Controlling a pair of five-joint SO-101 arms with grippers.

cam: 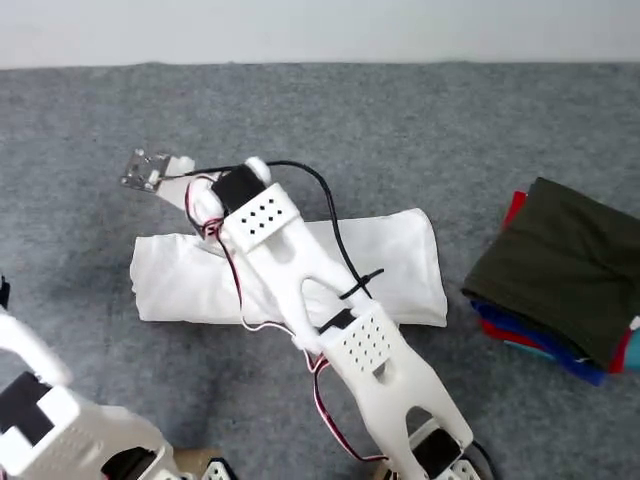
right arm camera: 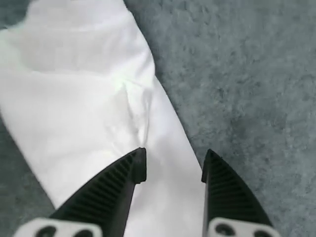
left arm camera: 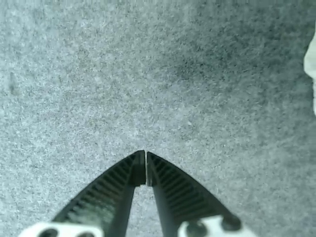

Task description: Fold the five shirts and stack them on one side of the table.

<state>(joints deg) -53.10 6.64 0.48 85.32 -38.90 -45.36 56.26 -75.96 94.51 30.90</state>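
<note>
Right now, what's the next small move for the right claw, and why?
Probably lower the right claw, which is open, onto the edge of the white shirt beneath it and close. The shirt lies as a long strip, not yet on the stack of folded shirts.

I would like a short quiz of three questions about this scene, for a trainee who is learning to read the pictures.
1. True or false: the left claw is open.
2. Which shirt lies on top of the stack? A: red. B: dark green. C: white.
3. Fill in: the right claw is open above the ___ shirt.

Key:
1. False, it is shut.
2. B, the dark green shirt.
3. White: the white shirt.
</note>
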